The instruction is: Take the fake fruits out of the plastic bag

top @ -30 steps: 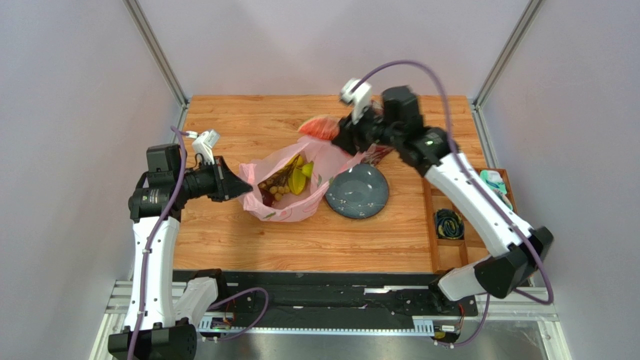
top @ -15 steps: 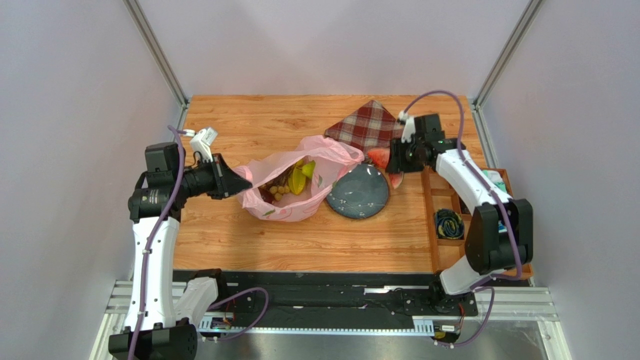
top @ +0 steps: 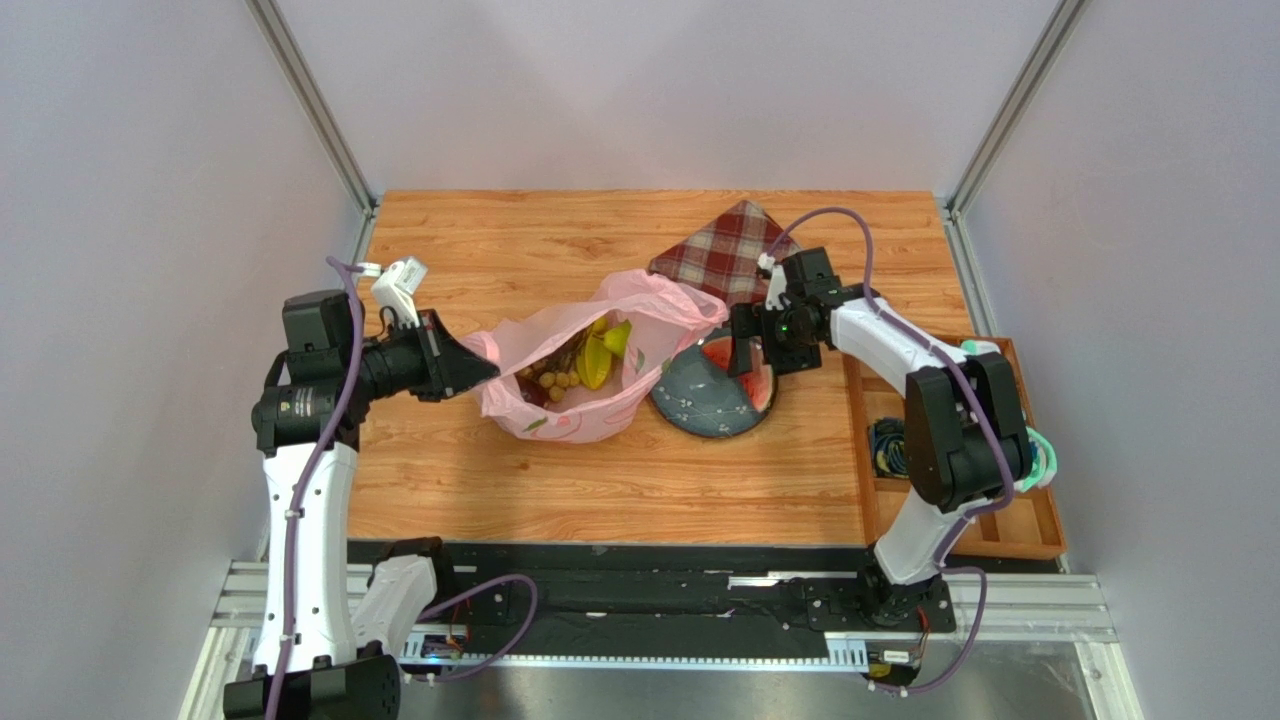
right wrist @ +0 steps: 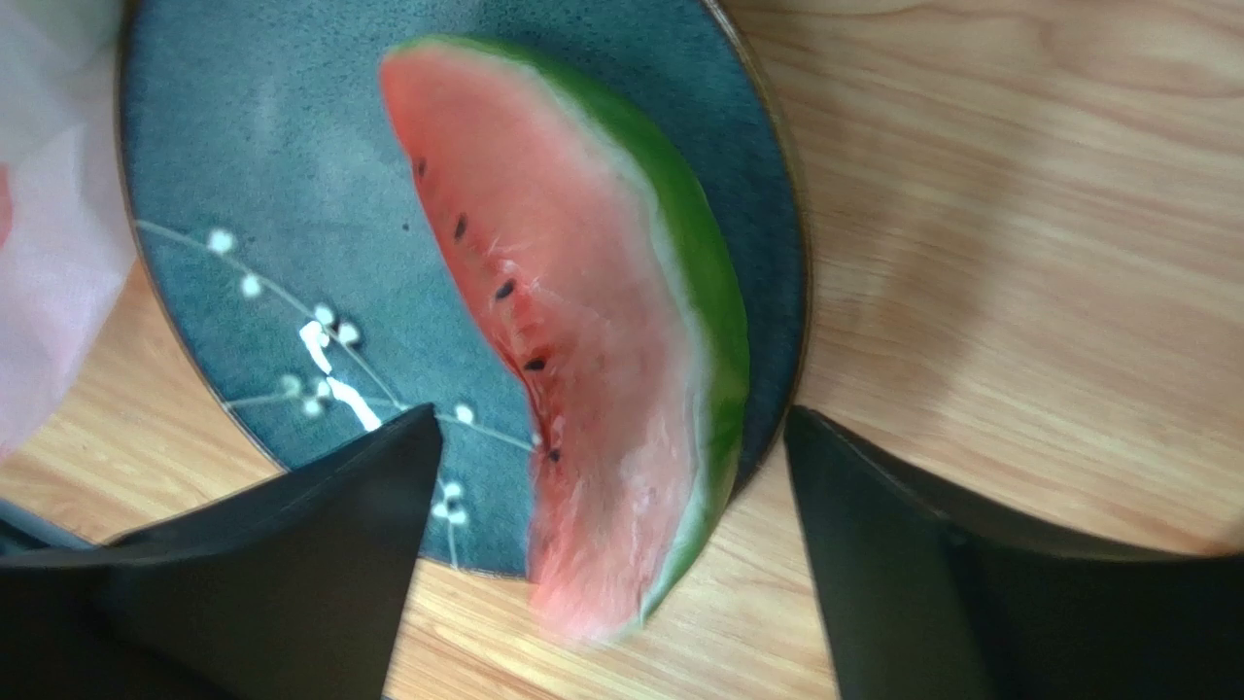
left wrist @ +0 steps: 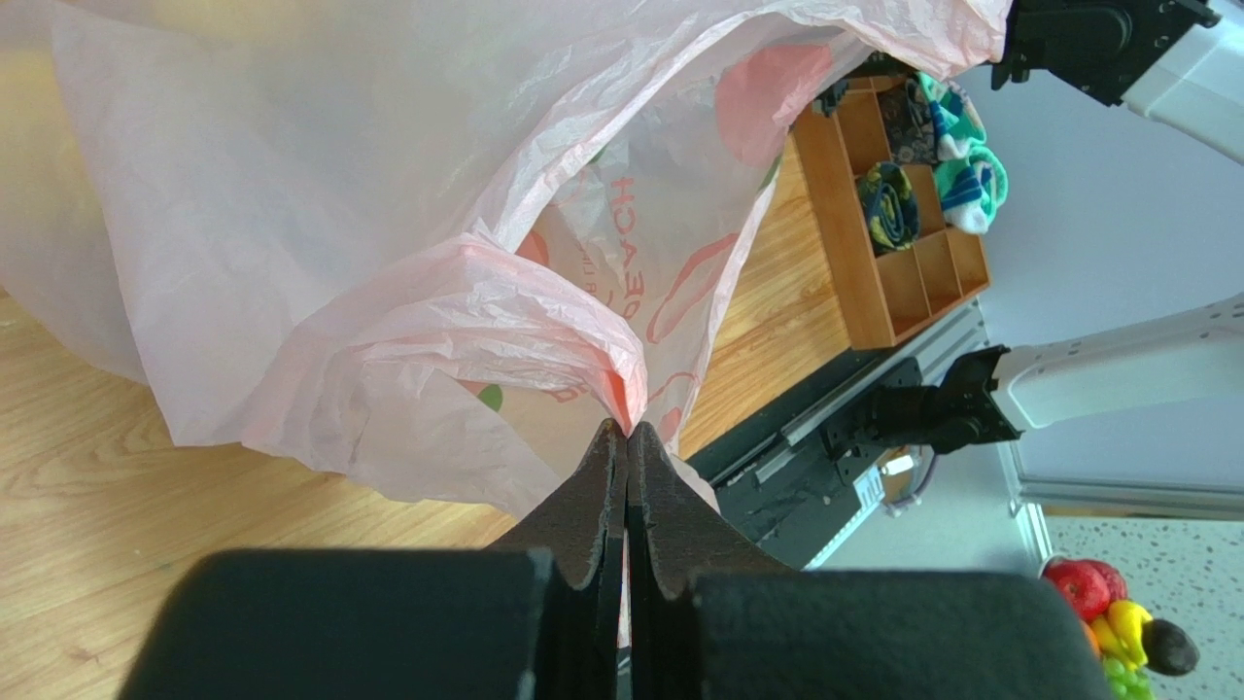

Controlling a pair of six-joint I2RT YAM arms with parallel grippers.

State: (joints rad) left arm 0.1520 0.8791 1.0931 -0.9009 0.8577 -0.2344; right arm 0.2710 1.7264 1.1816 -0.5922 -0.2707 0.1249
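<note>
Left claw [left wrist: 628, 445] pinches bag [top: 601, 413]. Right claw [right wrist: 611, 438] wide over slice [right wrist: 584, 365] on plate [right wrist: 219, 146]. Bagged fruits [top: 583, 365] lie at its 9 o'clock.

Bright, even light; soft shadows.

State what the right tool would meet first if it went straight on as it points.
Probably the watermelon slice on the dark plate, which lies centred ahead of the open right tool.
</note>
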